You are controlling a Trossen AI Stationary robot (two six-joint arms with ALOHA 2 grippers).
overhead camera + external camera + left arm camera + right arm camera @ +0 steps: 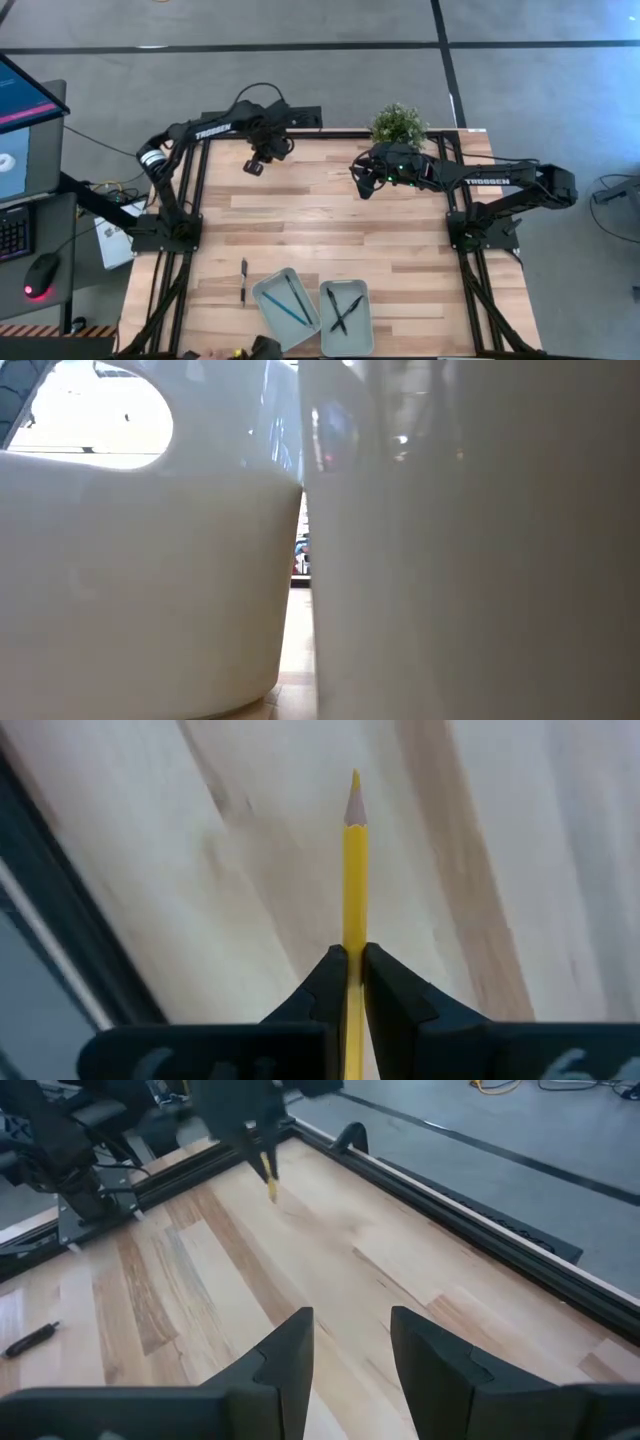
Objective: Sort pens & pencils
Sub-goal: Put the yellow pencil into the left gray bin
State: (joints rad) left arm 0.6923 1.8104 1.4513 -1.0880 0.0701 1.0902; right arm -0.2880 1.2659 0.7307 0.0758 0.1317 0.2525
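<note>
Counted three black pens [243, 281]: one loose on the table [330, 240], two crossed in the right tray [326, 292]. Two pencils for sure, one yellow pencil [355, 870] and one light blue pencil [283, 306] (plus a darker stick [297, 298] beside the blue one, kind unclear). Also two grey trays with the left tray [262, 288], one potted plant [398, 125], two robot arms.

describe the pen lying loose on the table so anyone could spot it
Start at the two grey trays on the near edge of the wooden table. On the bare wood left of them lies one dark pen. It alone lies outside a tray.
</note>
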